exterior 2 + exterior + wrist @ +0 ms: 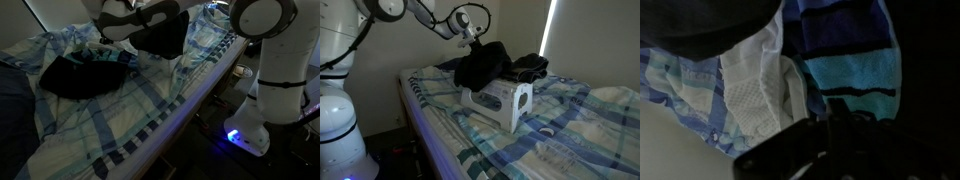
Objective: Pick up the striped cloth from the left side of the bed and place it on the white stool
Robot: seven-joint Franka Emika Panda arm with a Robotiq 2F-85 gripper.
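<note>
My gripper [472, 37] is shut on the striped cloth [485, 62], which is on the bed behind the white stool [502, 102]. The stool stands on the bed [550, 130] with its plaid sheet. In an exterior view a black garment hangs below the gripper [140, 14] over the top of the stool. In the wrist view the cloth [852, 62] shows blue and cyan with dark stripes, right at my dark fingers [818, 128], with a white textured surface [758, 100] beside it.
A black garment [531, 66] lies crumpled on the bed behind the stool; it also shows in an exterior view [82, 72]. The bed's edge [175, 115] drops to a dark floor beside the robot base [255, 130]. A wall and a bright window strip [549, 30] lie behind.
</note>
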